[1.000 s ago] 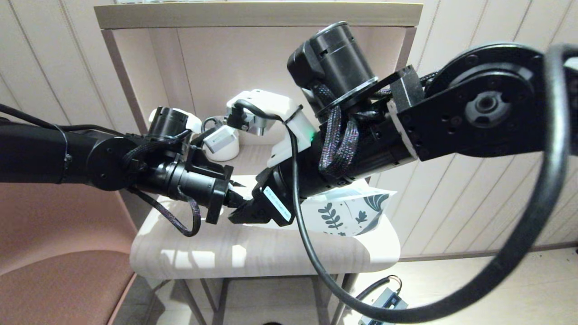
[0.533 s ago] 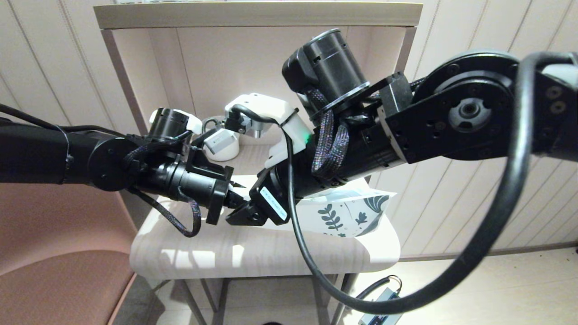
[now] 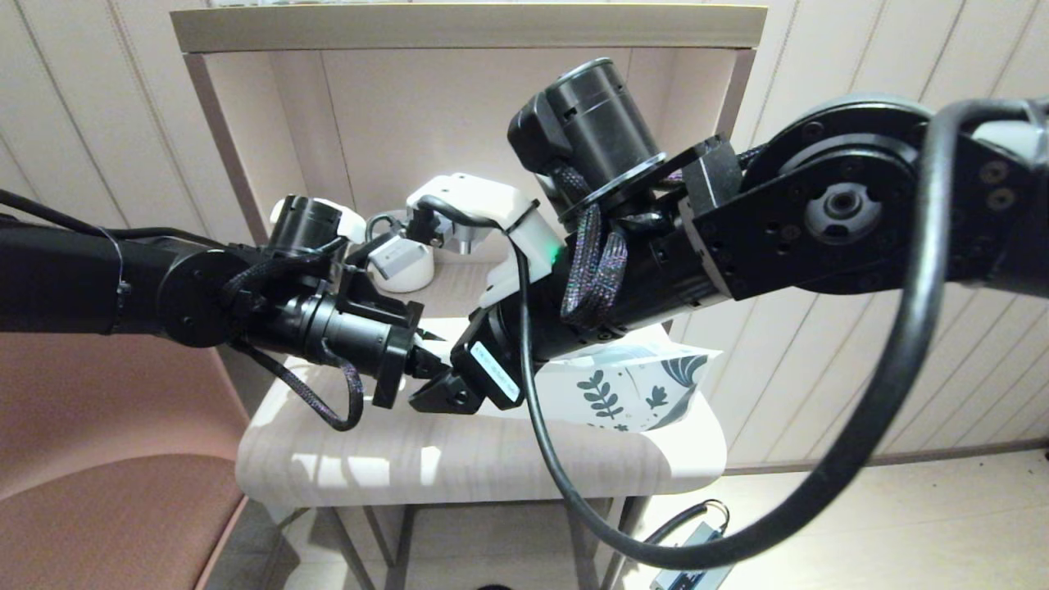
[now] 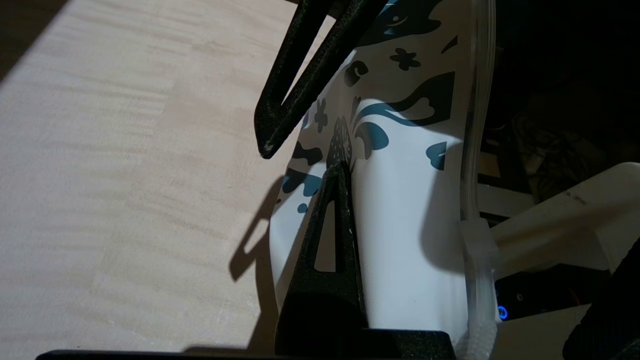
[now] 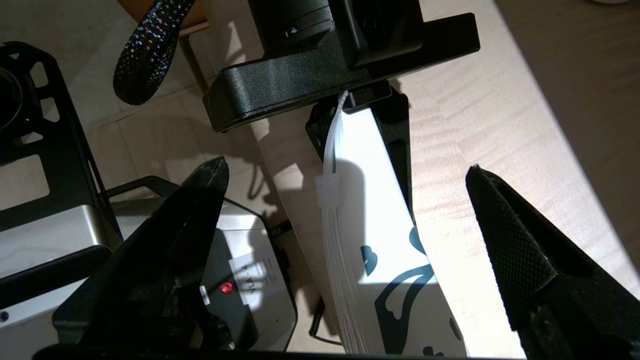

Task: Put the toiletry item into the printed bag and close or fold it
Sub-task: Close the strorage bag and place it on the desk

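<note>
The printed bag (image 3: pixel 627 389) is held on edge above the pale wood table (image 3: pixel 459 459), its leaf-printed end pointing right. My left gripper (image 3: pixel 422 360) is shut on the bag's plain white end (image 4: pixel 410 235); one of its fingers (image 4: pixel 332 235) lies flat against the bag. My right gripper (image 5: pixel 347 169) is open, its fingers (image 5: pixel 200 200) apart on either side of the bag (image 5: pixel 370 210), not touching it. The bag's clear zip slider (image 5: pixel 327 191) sits on its upper edge. No toiletry item shows anywhere.
A white ribbed mug (image 3: pixel 406 266) stands at the back of the table under a shelf (image 3: pixel 467 24), partly behind the arms. A brown seat (image 3: pixel 106 508) is on the left. A grey box with a red light (image 5: pixel 240 295) lies on the floor.
My right arm has shifted a little to the left, bringing its gripper closer to the left gripper. The left arm and the bag have stayed put.
</note>
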